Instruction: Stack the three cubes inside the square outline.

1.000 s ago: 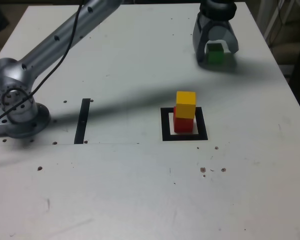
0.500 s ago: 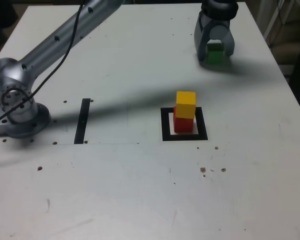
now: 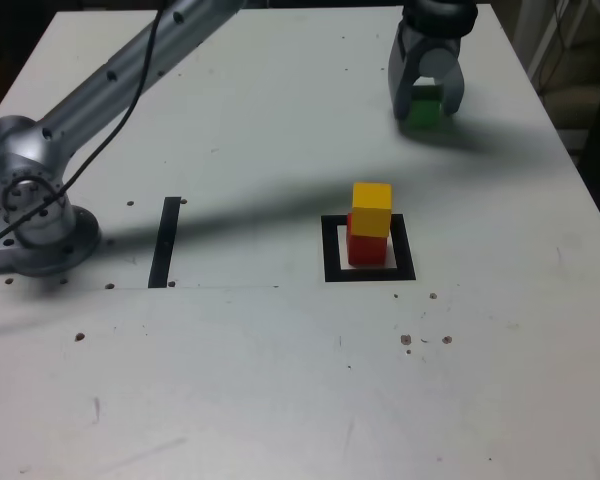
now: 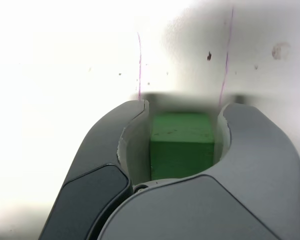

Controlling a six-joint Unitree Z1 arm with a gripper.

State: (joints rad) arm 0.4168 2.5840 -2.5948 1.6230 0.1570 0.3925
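Observation:
A green cube sits on the white table at the far right of the exterior view. My gripper stands over it, its fingers down on either side. In the wrist view the green cube fills the space between the fingers of the gripper, which hug both its sides. A yellow cube rests on a red cube inside the square outline, nearer the table's middle and well apart from the gripper.
The arm's grey base stands at the exterior view's left, and its link reaches across the back of the table. A thin black strip lies between the base and the square. The table's right edge runs close to the gripper.
The fingers have drawn in from a wide stance to close against the green cube's sides. The cube and the yellow-on-red stack have stayed where they were.

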